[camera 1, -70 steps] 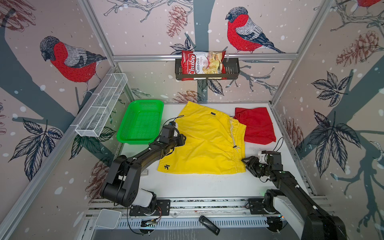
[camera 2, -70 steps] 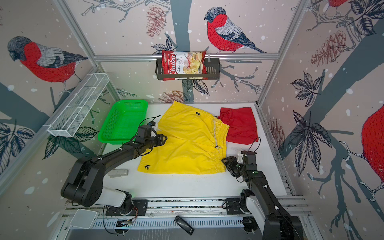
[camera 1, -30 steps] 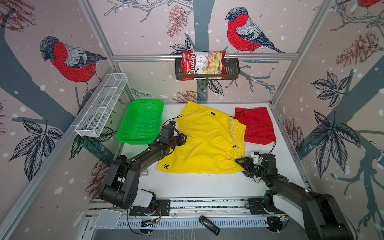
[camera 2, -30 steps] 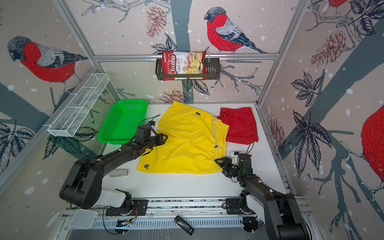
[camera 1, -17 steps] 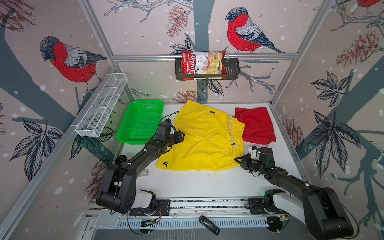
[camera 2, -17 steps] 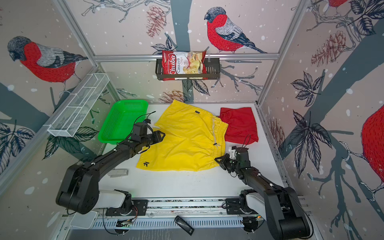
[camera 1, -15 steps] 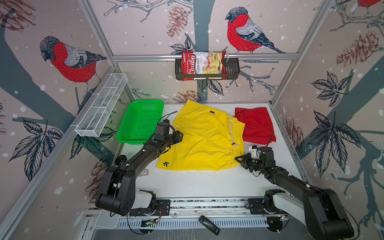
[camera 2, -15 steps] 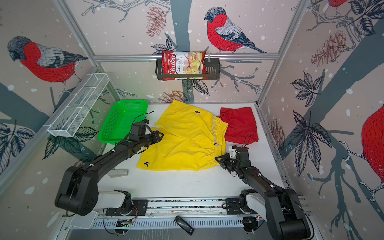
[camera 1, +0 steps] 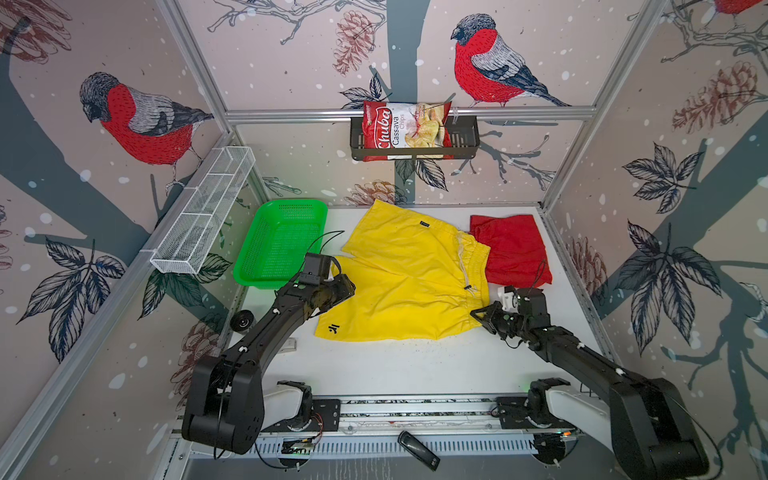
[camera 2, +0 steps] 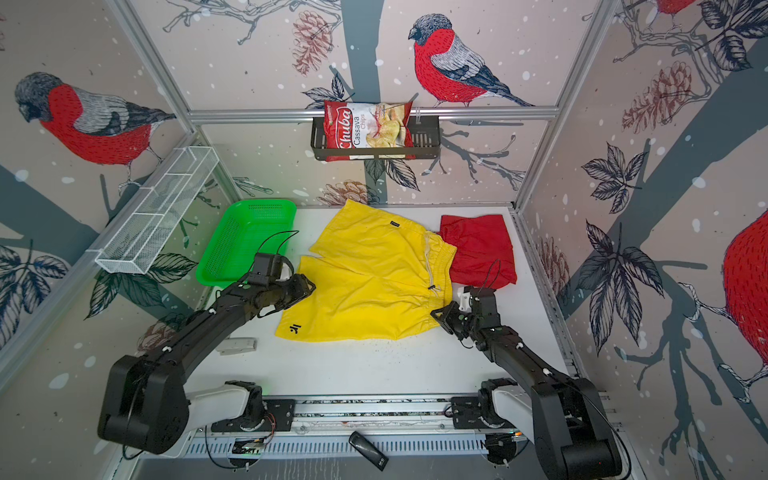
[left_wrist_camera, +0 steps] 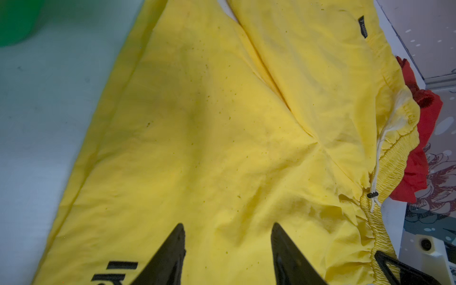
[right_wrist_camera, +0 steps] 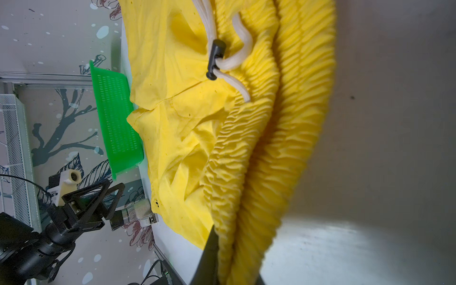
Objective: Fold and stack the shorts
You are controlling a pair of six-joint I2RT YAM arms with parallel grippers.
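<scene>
At the near waistband corner of the yellow shorts point(camera 1: 407, 286) — right tool point(camera 1: 482, 318), wide 1 second ago, now clenched on the gathered elastic; its wrist view shows the ruffled band running in between the fingers. Left tool point(camera 1: 347, 289): released, fingers point(left_wrist_camera: 172, 251) parted over the near leg by the hem, cloth flat beneath and not pinched; the pair lies spread mid-worktop point(camera 1: 395, 365), nudged slightly toward the back, with the red shorts point(camera 1: 515, 249) compact at far right against its waistband. Judgement — 1 of 2 holds for the fold looks set; the left has yet to take its own.
</scene>
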